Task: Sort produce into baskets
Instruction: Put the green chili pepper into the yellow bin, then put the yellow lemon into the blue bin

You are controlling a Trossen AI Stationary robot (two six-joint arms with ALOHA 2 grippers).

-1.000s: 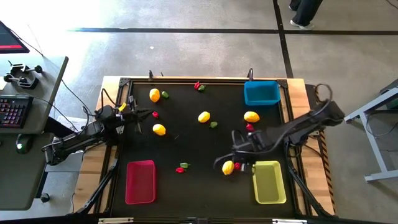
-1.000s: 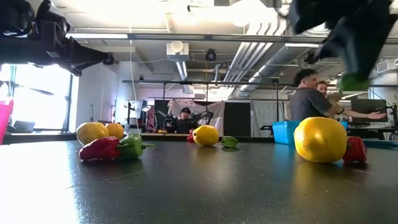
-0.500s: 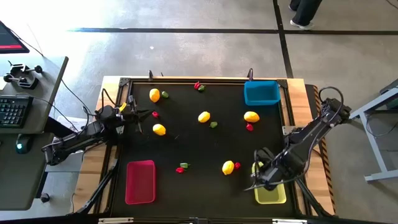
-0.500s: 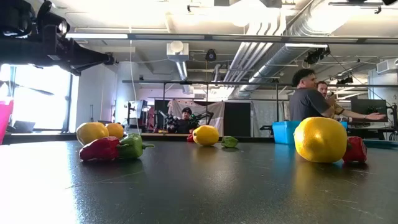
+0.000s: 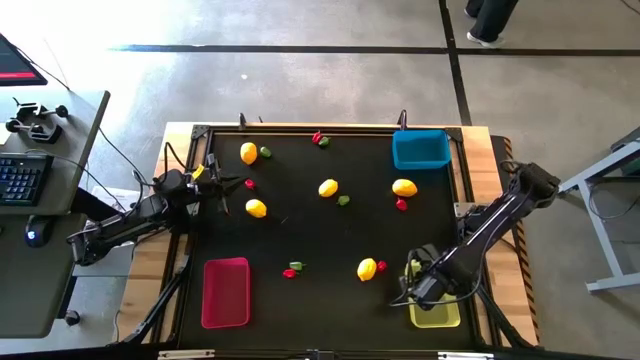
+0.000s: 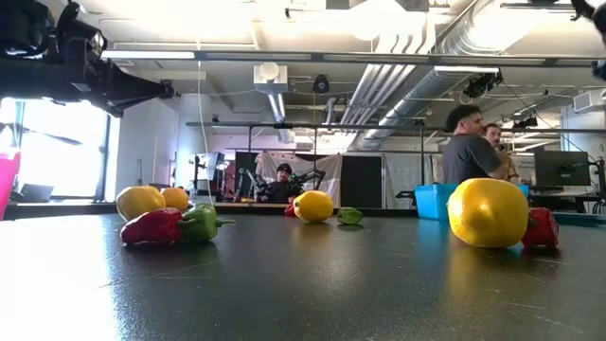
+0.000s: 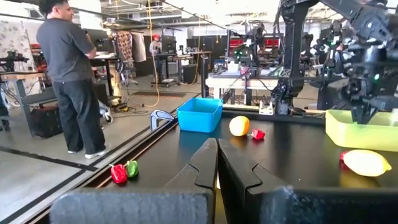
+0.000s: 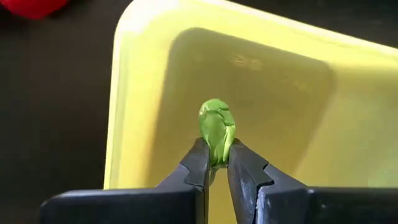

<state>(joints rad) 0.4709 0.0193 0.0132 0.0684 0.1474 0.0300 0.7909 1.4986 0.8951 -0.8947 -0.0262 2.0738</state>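
My right gripper (image 5: 419,287) points down over the far left corner of the yellow-green basket (image 5: 441,314), shut on a small green piece (image 8: 216,126). The basket's floor (image 8: 267,106) shows bare below it. My left gripper (image 5: 226,185) waits shut and level at the table's left edge, holding nothing. Yellow lemons (image 5: 367,268) (image 5: 328,187) (image 5: 404,187), red bits (image 5: 401,204) and green bits (image 5: 343,200) lie scattered on the black table. The blue basket (image 5: 420,150) stands at the far right corner and the pink-red basket (image 5: 226,292) at the near left. My right gripper pinches the green piece by its lower end (image 8: 217,151) between its two fingertips. The fingers come from above, pointing down. Most of the piece sticks out beyond the tips, and it hangs clear above the yellow-green basket's inside.
A lemon with a red bit (image 5: 381,266) lies just left of the yellow-green basket. A red and green pair (image 5: 292,269) lies near the table's middle front. People stand in the room beyond the table (image 6: 466,142).
My right gripper has gone from beside the near lemon toward the table's right near corner, carrying the green piece. It has sunk and rolled about its own axis, and now hangs over the yellow-green basket. It has left the low view.
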